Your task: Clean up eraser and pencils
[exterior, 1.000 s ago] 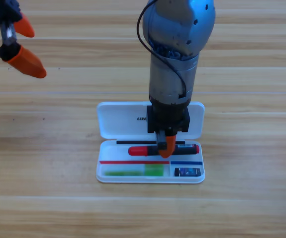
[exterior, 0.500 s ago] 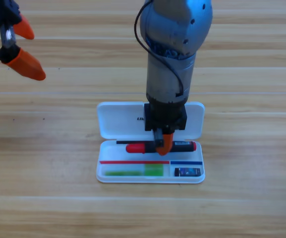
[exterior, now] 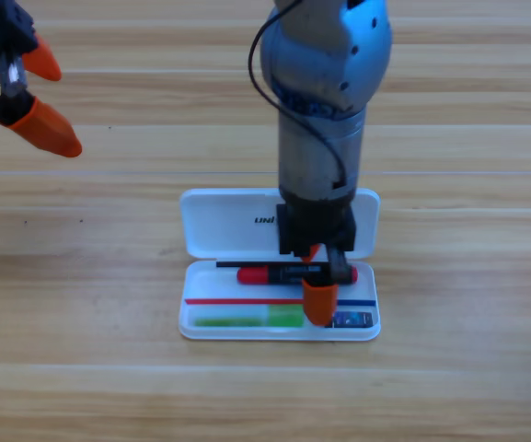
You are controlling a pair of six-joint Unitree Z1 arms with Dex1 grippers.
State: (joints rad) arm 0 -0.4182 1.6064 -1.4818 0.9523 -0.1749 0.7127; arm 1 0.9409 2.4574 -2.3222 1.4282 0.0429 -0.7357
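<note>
An open white case [exterior: 217, 224] lies mid-table. The red-capped black pencil [exterior: 270, 274] lies across its upper tray. My right gripper [exterior: 317, 279] points down over that pencil's right half, open, with one orange jaw behind the pencil and the other in front of it. The light green pencil [exterior: 247, 319] rests in the lower left compartment. The eraser [exterior: 355, 319] sits in the lower right compartment, its left end hidden by the front jaw. My left gripper [exterior: 66, 108] waits open at the top left corner, holding nothing.
The right arm's grey body [exterior: 325, 101] rises over the case's lid and hides part of it. Bare wooden table [exterior: 467, 276] surrounds the case on all sides.
The right gripper has opened: its front jaw swung down toward the eraser compartment and the red-capped pencil now lies free in the upper tray. The left arm barely moved.
</note>
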